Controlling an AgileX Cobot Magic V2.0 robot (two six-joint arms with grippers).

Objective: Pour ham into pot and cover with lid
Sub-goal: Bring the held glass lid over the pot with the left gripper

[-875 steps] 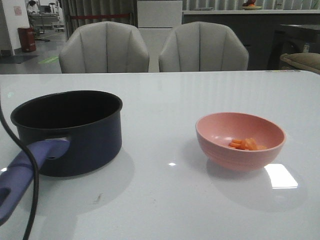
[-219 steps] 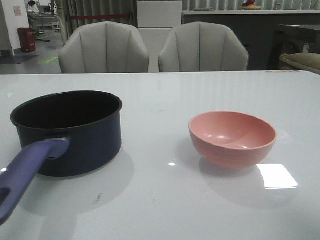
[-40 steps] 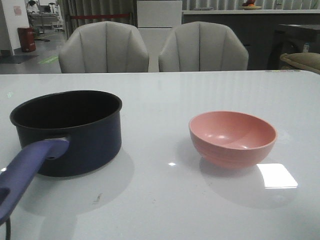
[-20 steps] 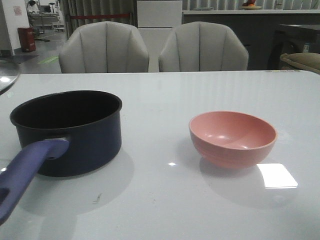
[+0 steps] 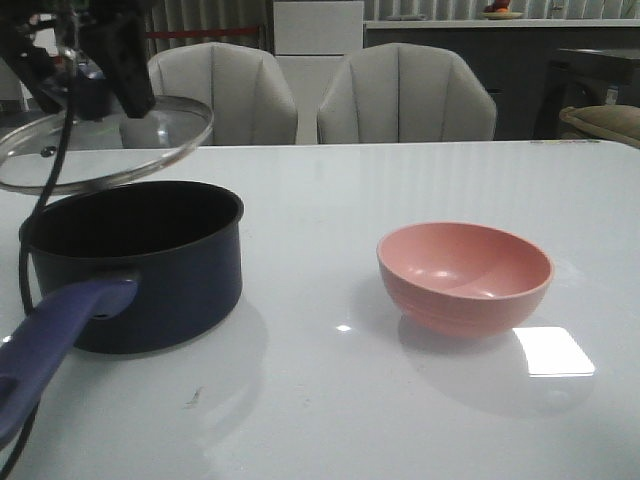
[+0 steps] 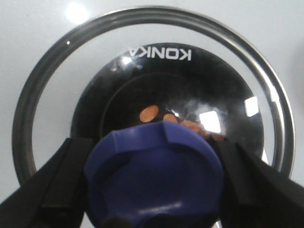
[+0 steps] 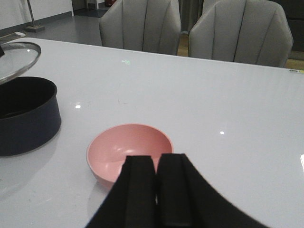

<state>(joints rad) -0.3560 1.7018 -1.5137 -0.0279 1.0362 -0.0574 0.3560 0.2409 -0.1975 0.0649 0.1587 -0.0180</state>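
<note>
Over the table's (image 5: 400,400) left part in the front view, held aloft: the lid (image 5: 110,145), glass disc tilted, its left edge lower, above and apart from the pot (image 5: 140,265). Above the disc, the left gripper (image 5: 95,70), dark fingers clamped on the knob. Below, the pot upright, opening upward, its long blue-purple handle (image 5: 50,335) running toward the camera and leftward. To the right, well apart from the pot, a pink bowl (image 5: 465,275), upright, inside bare. Behind the table, two grey chairs (image 5: 400,95).

In the left wrist view, seen straight down: black fingers (image 6: 57,190) pressed on both sides of the lid's blue-purple knob (image 6: 154,175). Through the glass, the pot's black inside with the ham (image 6: 183,122), little orange slices lying flat near the middle. On the glass, mirrored lettering "KONKA".

In the right wrist view, the right gripper (image 7: 156,183) with fingers pressed together, nothing between them, above the near rim of the bowl. Far off at the table's side, pot and raised lid, tilted.
</note>
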